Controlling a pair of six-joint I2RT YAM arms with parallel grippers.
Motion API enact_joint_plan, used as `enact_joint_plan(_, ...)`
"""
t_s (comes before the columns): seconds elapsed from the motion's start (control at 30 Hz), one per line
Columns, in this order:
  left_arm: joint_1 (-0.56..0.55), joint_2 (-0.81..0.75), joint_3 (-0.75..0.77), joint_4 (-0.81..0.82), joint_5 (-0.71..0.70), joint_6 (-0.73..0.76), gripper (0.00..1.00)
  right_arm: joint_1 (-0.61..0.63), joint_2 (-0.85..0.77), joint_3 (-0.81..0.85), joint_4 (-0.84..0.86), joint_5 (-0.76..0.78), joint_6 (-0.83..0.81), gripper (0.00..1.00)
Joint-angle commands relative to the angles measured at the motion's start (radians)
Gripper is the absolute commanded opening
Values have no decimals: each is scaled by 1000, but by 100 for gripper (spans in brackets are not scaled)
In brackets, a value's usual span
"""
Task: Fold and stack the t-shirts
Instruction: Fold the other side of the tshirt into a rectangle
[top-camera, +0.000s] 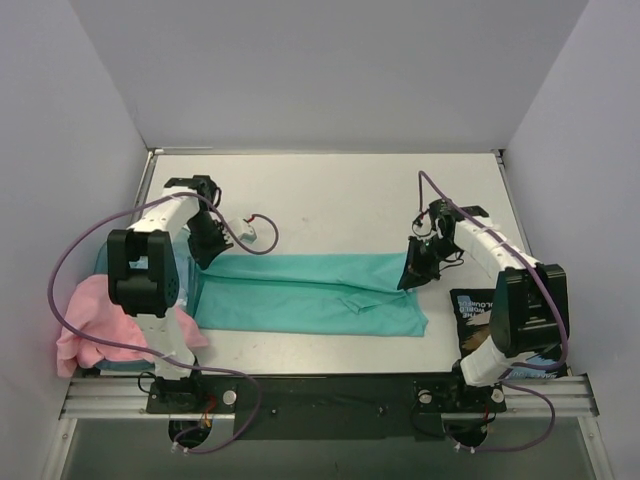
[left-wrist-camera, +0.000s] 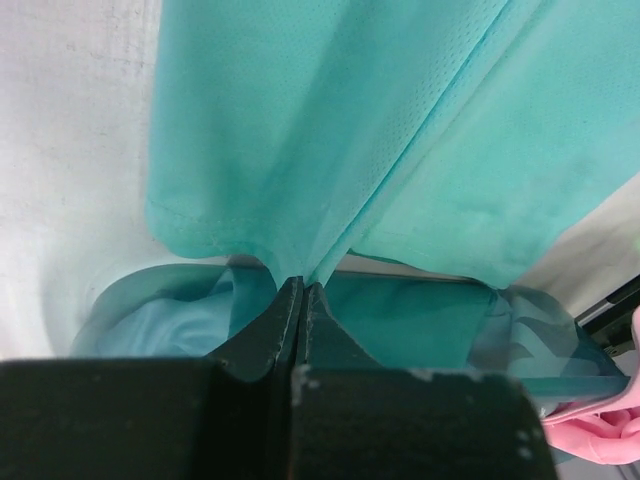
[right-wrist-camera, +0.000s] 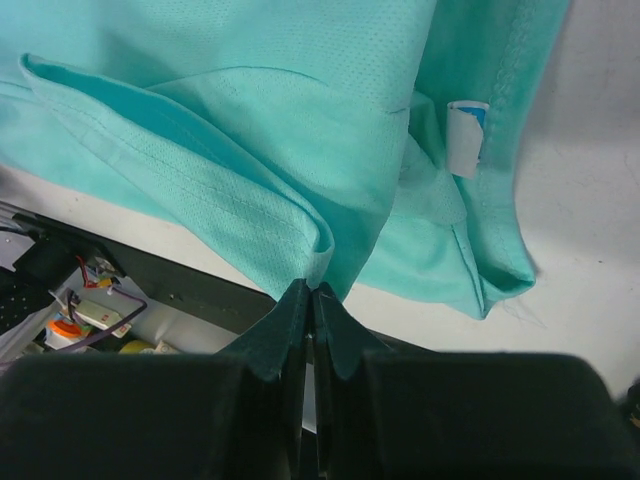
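Observation:
The teal-green t-shirt (top-camera: 300, 292) lies stretched as a long band across the table between both arms. My left gripper (top-camera: 207, 250) is shut on its far left corner, with the cloth (left-wrist-camera: 300, 160) pinched at the fingertips. At the middle of the right end my right gripper (top-camera: 414, 272) is shut on a folded edge of the same shirt (right-wrist-camera: 250, 130), whose small white tag (right-wrist-camera: 465, 135) hangs near the hem. The pale pink t-shirt (top-camera: 95, 320) lies crumpled at the near left, partly behind the left arm.
A translucent blue tub (left-wrist-camera: 150, 310) sits at the left under the pink shirt. A black printed packet (top-camera: 475, 310) lies at the near right by the right arm's base. White walls close in the table (top-camera: 330, 190) on three sides.

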Motion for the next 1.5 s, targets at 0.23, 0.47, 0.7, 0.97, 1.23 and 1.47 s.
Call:
enact_joint_plan(0.23, -45, 14, -41, 65, -79, 43, 0, -2, -6, -42, -49, 28, -31, 0)
enact_joint_plan(0.47, -54, 27, -18, 33, -99, 61, 33, -2, 48, -40, -53, 42, -8, 3)
enact_joint_plan(0.7, -76, 13, 99, -133, 1, 78, 61, -5, 14, 6, -142, 116, 5, 43)
enact_joint_plan(0.97, -131, 56, 271, -236, 171, -20, 28, 44, -47, 135, -131, 263, 48, 18)
enact_joint_plan(1.23, -134, 83, 67, 81, 12, -137, 6, 73, 90, 83, 108, 197, 136, 0)
enact_joint_plan(1.47, -131, 47, -82, 61, -19, -101, 6, 38, 201, 36, 155, 235, 143, 0)
